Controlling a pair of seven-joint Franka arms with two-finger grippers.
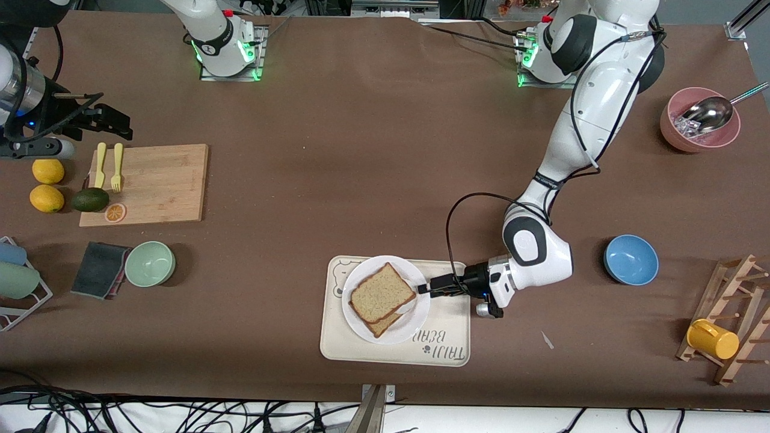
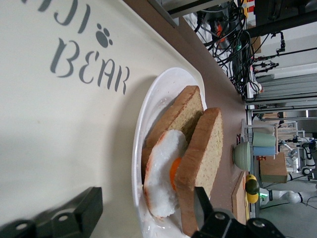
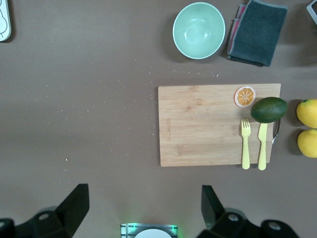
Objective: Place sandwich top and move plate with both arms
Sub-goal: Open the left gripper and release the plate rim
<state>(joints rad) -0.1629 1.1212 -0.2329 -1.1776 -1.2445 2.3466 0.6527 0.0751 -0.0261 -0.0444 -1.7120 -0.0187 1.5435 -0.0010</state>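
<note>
Matte brown counter point(image 1: 361, 150); speckled sandwich top point(image 1: 381, 293) on glossy round plate point(image 1: 415, 322). Left claw point(image 1: 428, 288) at three o'clock, open, empty; right claw point(image 3: 143, 208) open, waiting.

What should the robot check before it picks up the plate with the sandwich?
1. Top bread slice lies on the egg: ok.
2. Left gripper let go, open beside the plate rim: ok.
3. Right gripper open, waiting above the cutting board end of the table: ok.
4. Right gripper at the plate: not ok.
5. Plate sits on the tray: ok.
6. Sandwich lined up neatly: not ok, slices offset.
</note>
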